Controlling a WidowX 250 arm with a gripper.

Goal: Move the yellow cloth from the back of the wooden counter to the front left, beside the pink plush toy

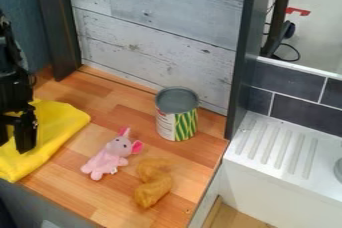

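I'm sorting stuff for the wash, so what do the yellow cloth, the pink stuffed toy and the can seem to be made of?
Yellow cloth: likely matte fabric, with soft folds.
Pink stuffed toy: probably fuzzy plush, given its soft, rounded limbs.
Can: likely metal, smooth grey inside; printed label, perhaps paper.

The left edge cuts off the arm [12, 67] and yellow cloth [61, 122].

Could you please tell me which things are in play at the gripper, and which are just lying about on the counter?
In play:
- gripper, open at the yellow cloth; contact is unclear
- yellow cloth, spread at the counter's left side

Lying about:
- pink soft toy, right of the cloth
- tin can, upright near the wall
- brown curved piece, beside the toy
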